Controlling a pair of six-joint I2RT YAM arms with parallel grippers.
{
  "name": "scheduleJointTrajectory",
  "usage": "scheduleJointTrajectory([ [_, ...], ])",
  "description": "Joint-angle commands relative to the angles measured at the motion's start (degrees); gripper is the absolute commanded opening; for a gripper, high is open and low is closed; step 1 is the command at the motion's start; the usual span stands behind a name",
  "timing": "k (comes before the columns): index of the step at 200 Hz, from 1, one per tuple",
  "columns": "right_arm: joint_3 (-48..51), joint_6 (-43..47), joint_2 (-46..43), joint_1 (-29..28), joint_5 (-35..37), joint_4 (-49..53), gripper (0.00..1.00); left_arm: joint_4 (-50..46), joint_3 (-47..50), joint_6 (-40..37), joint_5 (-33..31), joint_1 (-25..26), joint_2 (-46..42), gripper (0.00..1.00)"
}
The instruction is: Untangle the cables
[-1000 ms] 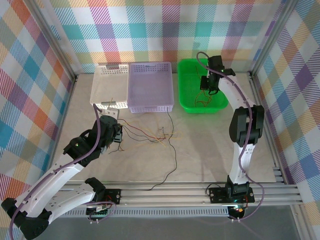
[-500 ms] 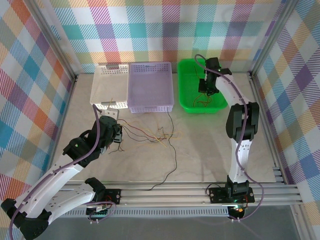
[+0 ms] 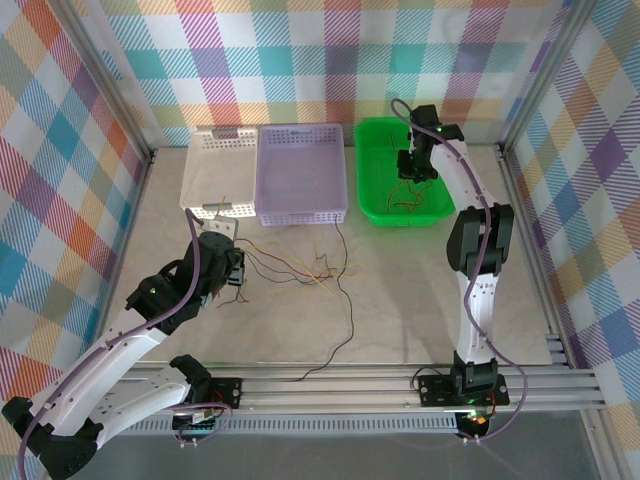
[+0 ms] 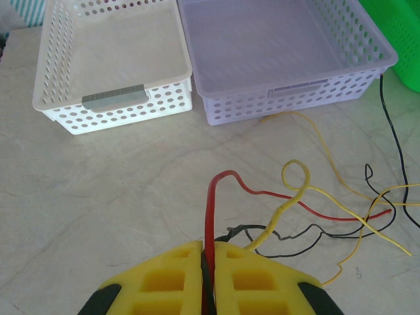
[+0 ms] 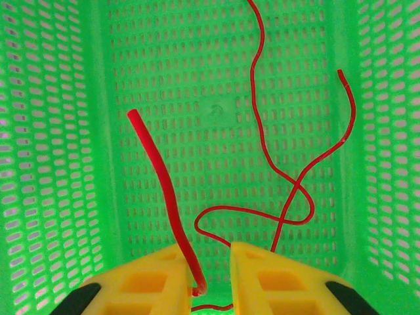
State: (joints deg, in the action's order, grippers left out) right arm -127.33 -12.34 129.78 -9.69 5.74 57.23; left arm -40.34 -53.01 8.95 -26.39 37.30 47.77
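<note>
Tangle of cables (image 3: 318, 272) lies mid-bench, just in front of the purple basket (image 3: 302, 212), between the two arms. Overhead view gives layout only: left tool (image 3: 232, 272) sits at the tangle's left end, and a long black cable (image 3: 352, 320) trails from the knot toward the near rail. Left wrist view resolves the grip: yellow pads are pressed together on a red cable (image 4: 211, 203), which rises from the pinch, arcs over and runs right into the knot. A yellow cable (image 4: 296, 180) loops across it and a black cable (image 4: 298, 237) snakes below. Right tool (image 5: 213, 262) hangs inside the green basket (image 3: 368, 190). From above its jaws cannot be read. Right wrist view shows the pads narrowly apart, with a thicker red strand (image 5: 161, 177) ending in the gap against the left pad; contact there is hard to judge, probably leaning rather than squeezed. A thin red strand (image 5: 292, 190) curls loose over the basket floor. White basket (image 3: 190, 180) and purple basket touch side by side at the far wall; the green one stands apart to their right. Bench (image 3: 420, 290) is bare ahead of the green basket and right of the knot. Inside the green basket, perforated walls flank the right tool with room on both sides.
</note>
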Motion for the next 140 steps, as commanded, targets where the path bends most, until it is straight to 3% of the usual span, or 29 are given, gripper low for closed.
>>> scheduleJointTrajectory([
  [1, -2.97, -0.84, 1.52, 0.20, -0.55, 4.51, 0.25, 0.60, 0.45, -0.47, 0.20, -0.38, -0.79, 0.00],
  [59, -10.32, -1.87, 3.85, 0.20, 0.55, 10.01, 0.38, 0.52, 0.45, -0.44, 0.37, -0.38, -0.59, 0.00],
  [115, -17.71, -2.54, 8.74, 0.20, 3.84, 17.02, 0.41, 0.42, 0.30, -0.44, 0.40, -0.40, -0.35, 0.00],
  [140, -18.97, -2.68, 10.98, 0.20, 1.86, 18.65, 0.49, 0.37, 0.36, -0.43, 0.40, -0.39, -0.22, 0.00],
])
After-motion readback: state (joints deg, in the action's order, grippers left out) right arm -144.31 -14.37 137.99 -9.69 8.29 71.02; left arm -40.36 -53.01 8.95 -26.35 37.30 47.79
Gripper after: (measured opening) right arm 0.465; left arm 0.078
